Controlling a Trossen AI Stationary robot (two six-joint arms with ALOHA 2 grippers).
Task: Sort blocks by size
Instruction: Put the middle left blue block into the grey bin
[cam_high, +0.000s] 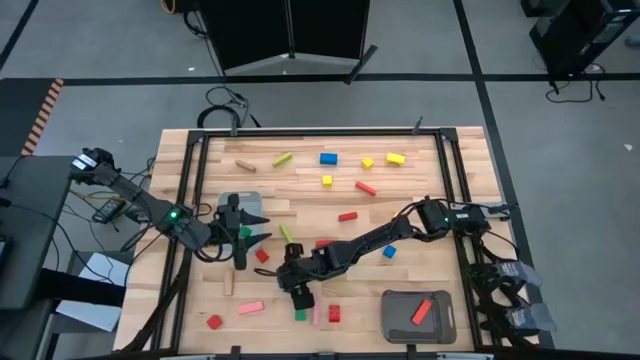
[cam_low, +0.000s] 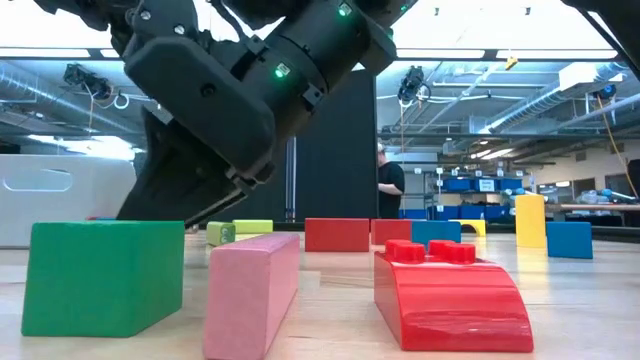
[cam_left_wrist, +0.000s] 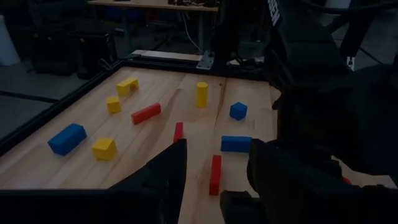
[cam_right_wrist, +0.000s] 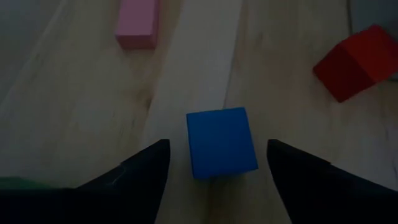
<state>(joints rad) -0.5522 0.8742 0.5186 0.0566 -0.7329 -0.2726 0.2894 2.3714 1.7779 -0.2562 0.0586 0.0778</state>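
Observation:
Painted blocks lie scattered over the wooden table (cam_high: 400, 205). My right gripper (cam_high: 299, 296) is low near the front edge and open. Its fingers stand on either side of a blue cube (cam_right_wrist: 221, 142) that rests flat on the table, and they do not touch it. A pink bar (cam_right_wrist: 137, 23) and a red block (cam_right_wrist: 360, 59) lie beyond it. In the low view this gripper (cam_low: 205, 205) hangs behind a green block (cam_low: 100, 276), a pink bar (cam_low: 252, 293) and a red piece (cam_low: 450, 300). My left gripper (cam_high: 260, 228) is open and empty beside the left grey tray (cam_high: 240, 202).
A second grey tray (cam_high: 420, 316) at the front right holds a red block (cam_high: 421, 312). Yellow, blue and red blocks (cam_left_wrist: 146, 112) lie across the far half of the table. A black frame rail (cam_high: 190, 200) runs along the table's edges. A person (cam_low: 388, 190) stands far off in the room.

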